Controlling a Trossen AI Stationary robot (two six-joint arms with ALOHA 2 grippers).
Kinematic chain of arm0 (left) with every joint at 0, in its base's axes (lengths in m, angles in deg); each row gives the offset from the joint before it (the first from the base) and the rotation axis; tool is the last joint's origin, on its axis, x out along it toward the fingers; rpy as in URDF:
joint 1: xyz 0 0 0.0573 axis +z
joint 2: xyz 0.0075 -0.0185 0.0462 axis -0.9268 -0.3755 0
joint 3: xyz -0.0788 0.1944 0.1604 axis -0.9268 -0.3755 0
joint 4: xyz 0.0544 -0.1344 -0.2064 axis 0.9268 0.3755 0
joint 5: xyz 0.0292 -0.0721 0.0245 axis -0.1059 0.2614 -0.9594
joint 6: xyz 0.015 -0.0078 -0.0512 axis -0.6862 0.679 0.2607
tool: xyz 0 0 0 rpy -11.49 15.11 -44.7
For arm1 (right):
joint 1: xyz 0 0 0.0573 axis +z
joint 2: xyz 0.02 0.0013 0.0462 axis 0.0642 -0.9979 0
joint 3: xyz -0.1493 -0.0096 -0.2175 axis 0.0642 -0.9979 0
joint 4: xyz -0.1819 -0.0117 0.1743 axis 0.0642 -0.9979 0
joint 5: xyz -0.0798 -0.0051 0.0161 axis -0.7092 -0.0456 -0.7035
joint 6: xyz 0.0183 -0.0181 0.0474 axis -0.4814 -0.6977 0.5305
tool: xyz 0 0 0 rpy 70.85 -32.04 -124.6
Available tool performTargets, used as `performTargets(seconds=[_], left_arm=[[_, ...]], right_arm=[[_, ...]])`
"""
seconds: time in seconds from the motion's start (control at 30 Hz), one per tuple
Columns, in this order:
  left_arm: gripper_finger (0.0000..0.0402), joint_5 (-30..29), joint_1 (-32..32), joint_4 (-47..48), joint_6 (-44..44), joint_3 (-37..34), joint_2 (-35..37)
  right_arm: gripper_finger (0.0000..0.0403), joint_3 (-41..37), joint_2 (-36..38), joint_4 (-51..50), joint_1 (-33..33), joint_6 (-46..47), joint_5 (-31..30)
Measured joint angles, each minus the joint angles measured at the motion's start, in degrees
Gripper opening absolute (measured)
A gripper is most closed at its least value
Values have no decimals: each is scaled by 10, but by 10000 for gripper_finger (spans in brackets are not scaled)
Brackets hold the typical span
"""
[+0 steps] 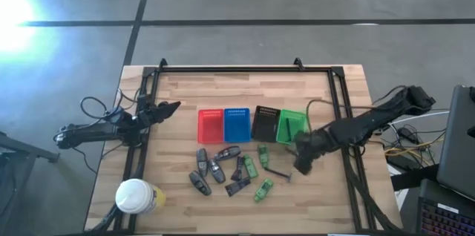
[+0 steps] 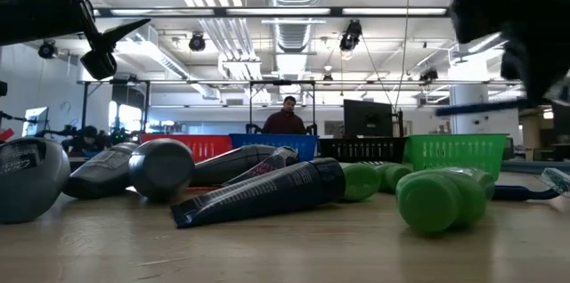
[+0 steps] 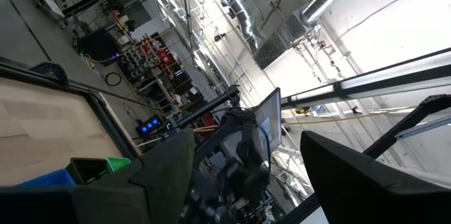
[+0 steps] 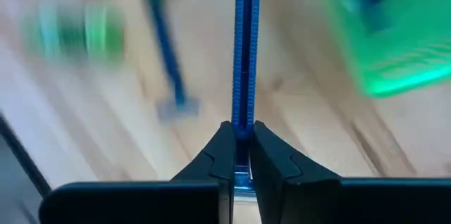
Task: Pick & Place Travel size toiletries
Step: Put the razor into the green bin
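We see the right gripper [image 1: 303,163] low over the table [image 1: 326,199], just in front of the green tray [image 1: 292,126], jaws clamped on a thin blue stick [image 4: 246,55]. The right wrist view shows the stick pinched between the fingers [image 4: 218,157] and pointing away from them. Another stick [image 1: 277,171] lies on the wood beside it. The toiletries [image 1: 230,171] sit in a loose pile in front of the red tray [image 1: 210,124], blue tray [image 1: 236,124] and black tray [image 1: 265,122]: grey tubes [image 2: 258,192] and green bottles [image 2: 443,198]. The left gripper [image 1: 169,107] waits raised at the table's left edge, jaws apart. A white-topped container [image 1: 136,197] stands at the front left.
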Motion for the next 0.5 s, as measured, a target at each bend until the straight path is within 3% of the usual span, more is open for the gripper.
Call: performTargets(seconds=[0.13, 0.2, 0.33, 0.5], left_arm=[[266, 0, 0, 0, 0, 0, 0], [266, 0, 0, 0, 0, 0, 0], [266, 0, 0, 0, 0, 0, 0], [266, 0, 0, 1, 0, 0, 0]], right_arm=[[20, -8, 58, 0, -56, 246, -83], [20, -26, 70, 0, -83, 326, -104], [20, -67, 60, 36, -124, 388, -117], [21, -84, 12, 106, -161, 391, -123]])
